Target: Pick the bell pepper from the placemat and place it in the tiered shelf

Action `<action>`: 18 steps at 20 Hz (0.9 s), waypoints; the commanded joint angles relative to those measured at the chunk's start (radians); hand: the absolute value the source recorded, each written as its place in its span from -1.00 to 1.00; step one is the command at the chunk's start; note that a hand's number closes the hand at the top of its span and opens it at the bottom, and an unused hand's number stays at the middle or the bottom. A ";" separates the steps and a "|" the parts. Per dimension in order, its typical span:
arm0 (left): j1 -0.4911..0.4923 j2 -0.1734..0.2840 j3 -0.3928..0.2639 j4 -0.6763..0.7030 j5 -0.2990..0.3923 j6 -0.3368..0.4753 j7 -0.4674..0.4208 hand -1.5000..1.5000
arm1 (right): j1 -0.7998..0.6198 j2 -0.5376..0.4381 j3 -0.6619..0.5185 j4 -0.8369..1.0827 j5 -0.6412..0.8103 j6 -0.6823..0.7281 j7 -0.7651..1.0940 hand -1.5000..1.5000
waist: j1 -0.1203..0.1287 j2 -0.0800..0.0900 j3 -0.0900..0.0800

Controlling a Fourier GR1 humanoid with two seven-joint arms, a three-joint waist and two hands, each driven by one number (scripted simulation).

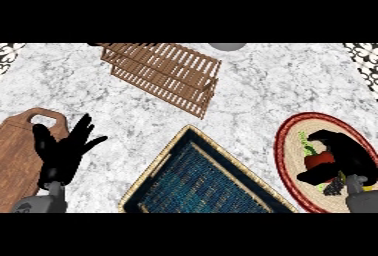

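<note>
A red bell pepper (318, 160) with a green stem lies on the round woven placemat (290, 145) with a red rim at the right. My right hand (341, 152) is over it, fingers and thumb curled round the pepper and hiding most of it. The brown slatted tiered shelf (166, 75) stands at the back, left of centre, well away from that hand. My left hand (65, 150) rests open at the lower left, fingers up, holding nothing.
A dark blue woven basket with a tan rim (151, 172) lies in the front middle, between the hands. A wooden cutting board (18, 150) sits at the left edge under my left hand. A grey round object (227, 46) shows at the back edge.
</note>
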 commanded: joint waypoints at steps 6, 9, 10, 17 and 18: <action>0.032 -0.024 -0.001 0.013 -0.016 -0.027 0.016 0.00 | -0.003 0.086 0.001 -0.032 0.027 0.009 -0.062 1.00 | -0.006 0.008 0.000; 0.040 0.001 0.027 0.040 -0.012 -0.053 -0.005 0.00 | 0.067 0.090 -0.015 -0.019 0.039 -0.077 -0.208 1.00 | -0.007 0.008 0.001; 0.075 -0.054 -0.025 0.028 -0.054 -0.015 -0.039 0.00 | 0.033 0.122 0.038 -0.103 0.084 -0.069 -0.118 1.00 | -0.006 0.007 0.000; -0.024 -0.033 -0.046 0.004 -0.032 -0.059 0.017 0.00 | -0.257 0.509 0.280 -0.078 0.230 -0.152 0.282 1.00 | 0.125 0.029 -0.007; -0.020 -0.043 -0.060 0.002 -0.035 -0.057 0.025 0.00 | -0.298 0.511 0.289 -0.074 0.234 -0.198 0.318 1.00 | 0.137 0.027 -0.005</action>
